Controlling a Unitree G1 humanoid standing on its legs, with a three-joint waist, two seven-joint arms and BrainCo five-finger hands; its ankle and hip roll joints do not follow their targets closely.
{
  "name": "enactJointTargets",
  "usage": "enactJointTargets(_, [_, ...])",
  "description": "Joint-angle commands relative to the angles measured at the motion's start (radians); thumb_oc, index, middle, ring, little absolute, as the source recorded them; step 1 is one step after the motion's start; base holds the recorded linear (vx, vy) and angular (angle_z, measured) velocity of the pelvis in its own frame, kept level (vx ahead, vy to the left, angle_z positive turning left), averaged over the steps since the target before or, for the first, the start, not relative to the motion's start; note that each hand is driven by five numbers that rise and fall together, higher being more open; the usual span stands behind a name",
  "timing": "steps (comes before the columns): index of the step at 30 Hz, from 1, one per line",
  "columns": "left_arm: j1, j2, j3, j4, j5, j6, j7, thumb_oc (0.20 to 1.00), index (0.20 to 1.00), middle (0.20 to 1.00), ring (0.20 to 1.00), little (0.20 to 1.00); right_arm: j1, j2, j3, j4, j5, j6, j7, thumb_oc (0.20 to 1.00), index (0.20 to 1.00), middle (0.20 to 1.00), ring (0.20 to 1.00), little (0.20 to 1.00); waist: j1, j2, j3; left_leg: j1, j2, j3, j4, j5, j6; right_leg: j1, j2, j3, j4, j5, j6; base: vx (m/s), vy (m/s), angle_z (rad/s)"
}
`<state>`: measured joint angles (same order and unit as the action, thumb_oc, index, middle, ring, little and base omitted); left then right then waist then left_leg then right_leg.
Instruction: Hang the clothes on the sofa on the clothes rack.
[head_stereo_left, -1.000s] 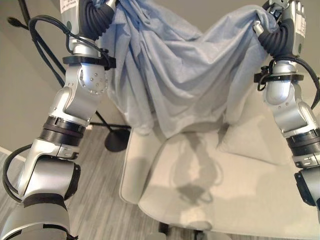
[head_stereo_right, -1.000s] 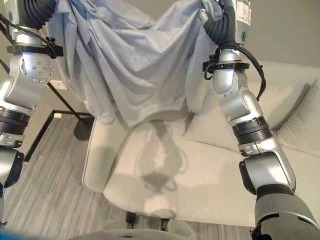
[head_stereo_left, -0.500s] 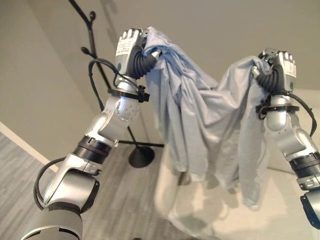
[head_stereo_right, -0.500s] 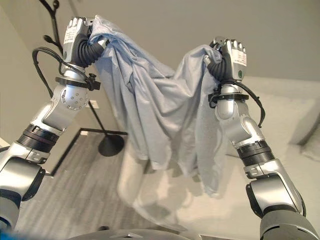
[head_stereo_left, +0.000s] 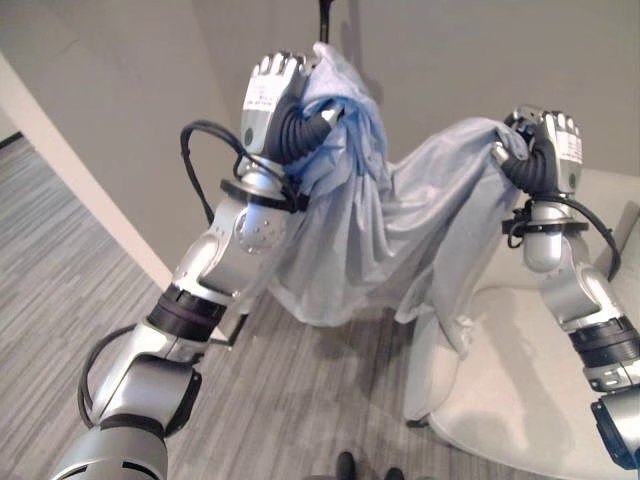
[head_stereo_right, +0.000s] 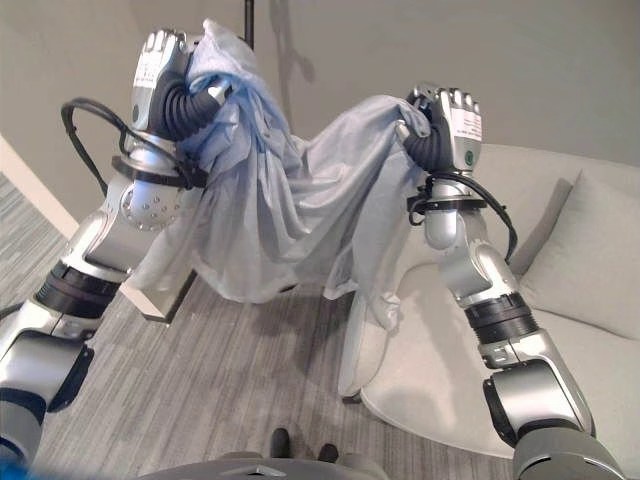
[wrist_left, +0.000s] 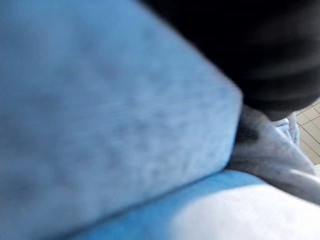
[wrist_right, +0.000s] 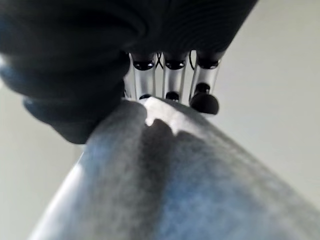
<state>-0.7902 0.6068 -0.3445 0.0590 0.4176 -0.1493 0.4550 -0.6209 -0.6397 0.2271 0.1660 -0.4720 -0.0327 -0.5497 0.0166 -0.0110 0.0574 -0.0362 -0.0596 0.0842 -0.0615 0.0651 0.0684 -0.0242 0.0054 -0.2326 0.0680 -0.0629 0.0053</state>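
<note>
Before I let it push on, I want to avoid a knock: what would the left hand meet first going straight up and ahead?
Probably the thin black rack pole rising just behind the left hand, which grips the light blue garment; depth is unclear.

Grey striped floor (head_stereo_left: 60, 300), cream sofa (head_stereo_right: 560, 340) standing on it

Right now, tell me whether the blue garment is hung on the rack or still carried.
Carried: the blue garment sags between the raised left hand and right hand, both clutching it; the rack pole stands behind.
</note>
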Motion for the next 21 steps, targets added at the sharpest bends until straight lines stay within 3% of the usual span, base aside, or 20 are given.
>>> enactJointTargets(1, [-0.097,-0.012,0.039,0.055,0.022,-0.011,0.005,0.2,0.2,0.2,0.2,0.2,-0.107,-0.019,-0.017,0.004,0.019,-0.03,-0.009,0.2,0.2,0.2,0.2,0.2,0.023,-0.036,-0.079,0.099,0.072,-0.025,-0.024,-0.095,-0.119,0.058,-0.065,0.06,-0.118,0.075,0.125,0.1,-0.032,-0.04])
enactJointTargets(10, [-0.076,-0.024,0.049,0.035,0.005,-0.014,-0.004,0.2,0.2,0.2,0.2,0.2,-0.084,-0.029,-0.021,-0.021,0.025,-0.036,0.013,0.2,0.2,0.2,0.2,0.2,0.007,-0.048,-0.086,0.113,0.09,-0.024,0.004,-0.097,-0.128,0.087,-0.061,0.062,-0.152,0.094,0.121,0.06,-0.083,0.07])
enactJointTargets(13, [-0.058,-0.021,0.058,0.026,-0.01,-0.016,-0.007,0.2,0.2,0.2,0.2,0.2,-0.093,-0.037,-0.016,-0.025,0.037,-0.053,0.009,0.2,0.2,0.2,0.2,0.2,0.017,-0.062,-0.053,0.045,0.101,-0.052,0.19,-0.16,-0.143,0.114,-0.065,0.053,-0.148,0.077,0.103,0.02,-0.099,0.03])
enactJointTargets(16, [-0.043,-0.02,0.072,0.015,-0.013,-0.019,-0.009,0.2,0.2,0.2,0.2,0.2,-0.093,-0.041,-0.014,-0.026,0.037,-0.058,0.013,0.2,0.2,0.2,0.2,0.2,0.017,-0.062,-0.044,0.013,0.126,-0.06,0.234,-0.159,-0.156,0.123,-0.066,0.05,-0.149,0.069,0.1,0.01,0.026,-0.09])
enactJointTargets(17, [-0.044,-0.016,0.071,0.014,-0.017,-0.021,-0.007,0.2,0.2,0.2,0.2,0.2,-0.102,-0.044,-0.014,-0.026,0.042,-0.06,0.01,0.2,0.2,0.2,0.2,0.2,0.021,-0.064,-0.037,-0.007,0.162,-0.066,0.223,-0.137,-0.163,0.121,-0.075,0.048,-0.149,0.065,0.108,0.0,0.046,-0.05])
enactJointTargets(18, [-0.046,-0.016,0.071,0.015,-0.018,-0.021,-0.007,0.2,0.2,0.2,0.2,0.2,-0.104,-0.044,-0.013,-0.024,0.042,-0.061,0.009,0.2,0.2,0.2,0.2,0.2,0.021,-0.064,-0.039,-0.006,0.163,-0.066,0.218,-0.133,-0.164,0.118,-0.074,0.048,-0.148,0.066,0.107,0.02,0.101,0.07])
enactJointTargets(21, [-0.056,-0.007,0.066,0.028,-0.027,-0.021,0.008,0.2,0.2,0.2,0.2,0.2,-0.123,-0.054,-0.005,-0.018,0.052,-0.063,0.0,0.2,0.2,0.2,0.2,0.2,0.025,-0.065,-0.037,-0.033,0.24,-0.092,0.142,-0.048,-0.188,0.11,-0.096,0.059,-0.151,0.061,0.125,0.07,0.175,-0.04])
